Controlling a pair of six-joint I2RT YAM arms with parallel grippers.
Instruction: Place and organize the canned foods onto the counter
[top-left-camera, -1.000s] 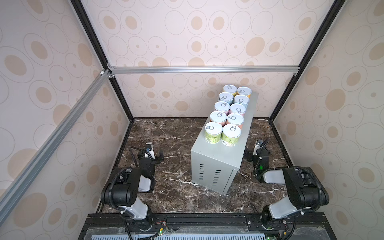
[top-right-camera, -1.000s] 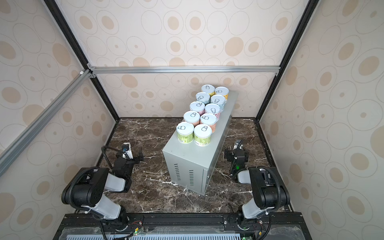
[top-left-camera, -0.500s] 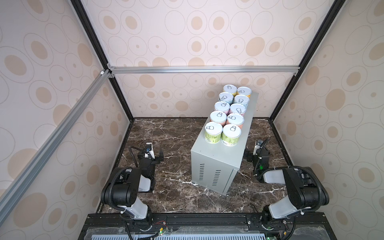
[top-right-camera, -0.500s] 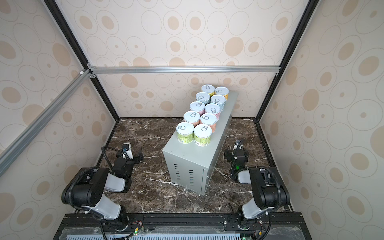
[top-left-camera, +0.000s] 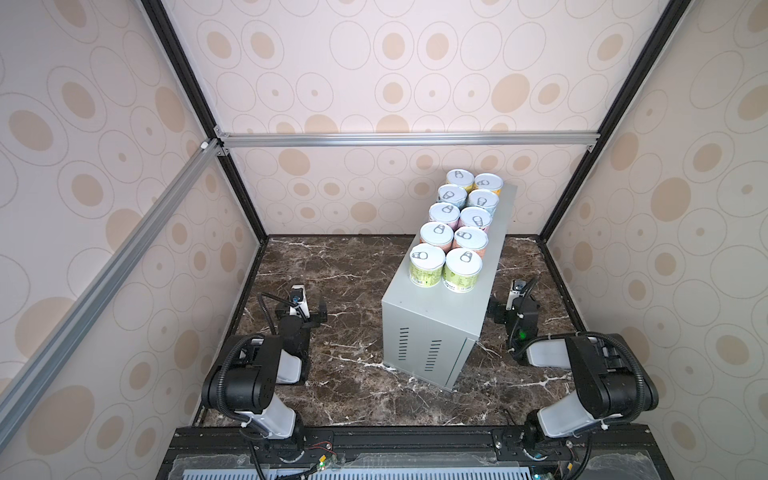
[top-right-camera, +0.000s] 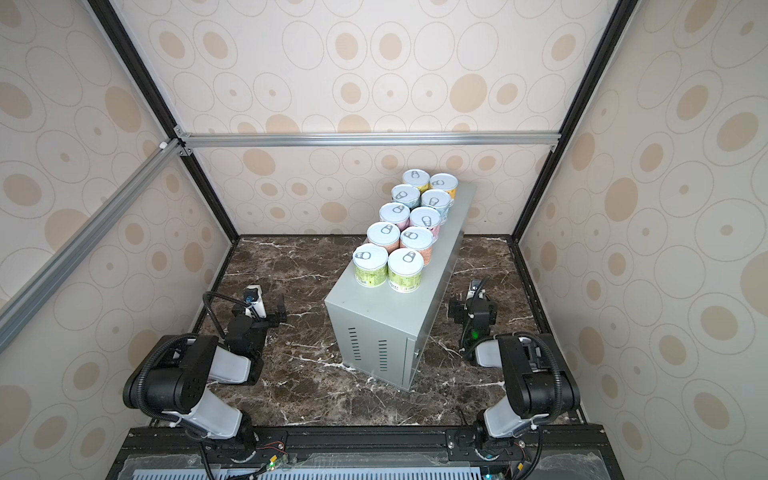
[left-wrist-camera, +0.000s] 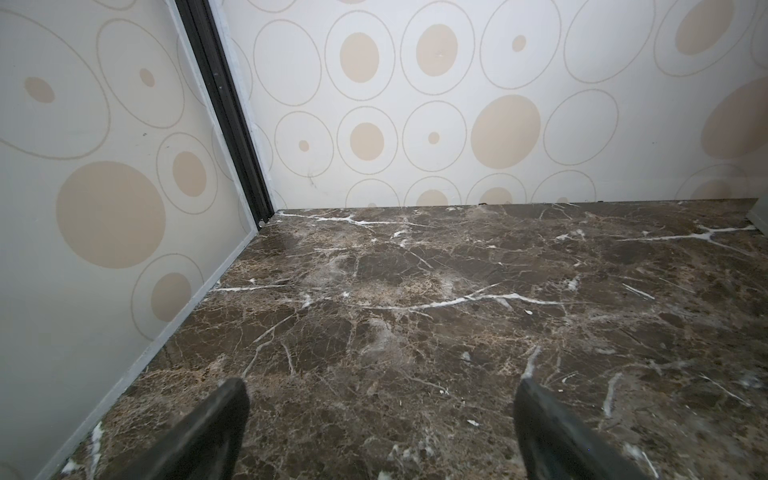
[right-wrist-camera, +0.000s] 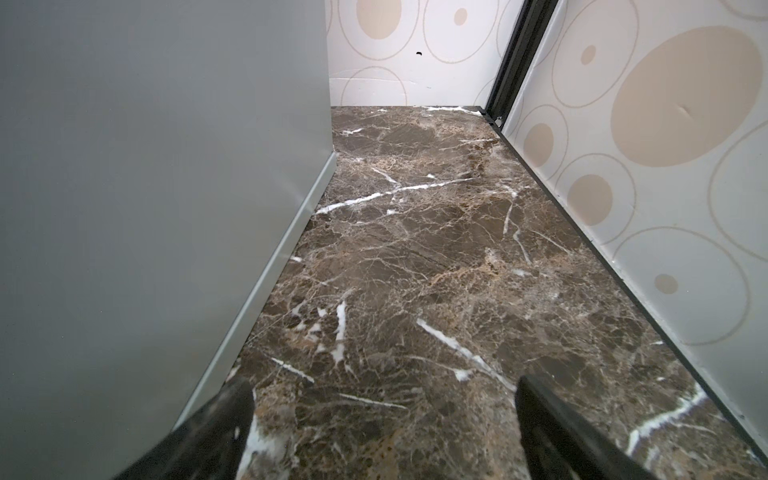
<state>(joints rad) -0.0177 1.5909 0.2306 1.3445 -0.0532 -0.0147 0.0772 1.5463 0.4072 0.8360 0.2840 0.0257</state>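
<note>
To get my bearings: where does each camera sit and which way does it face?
Top views: high above the base, looking down-forward at counter with ten cans; both arms show.
Left wrist: low, facing marble floor, back-left corner; open left gripper shows.
Right wrist: low beside counter, facing back wall; open right gripper shows.
Shared: all four see the marble floor.

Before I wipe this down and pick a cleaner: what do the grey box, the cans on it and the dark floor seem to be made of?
Grey box: likely painted sheet metal, matte; punched vent slots, folded edges.
Cans: metal, dull white pull-tab lids; labels look like printed paper.
Dark floor: marble or a marble-look sheet, brown with white veins, faint sheen; which one, I cannot tell.
</note>
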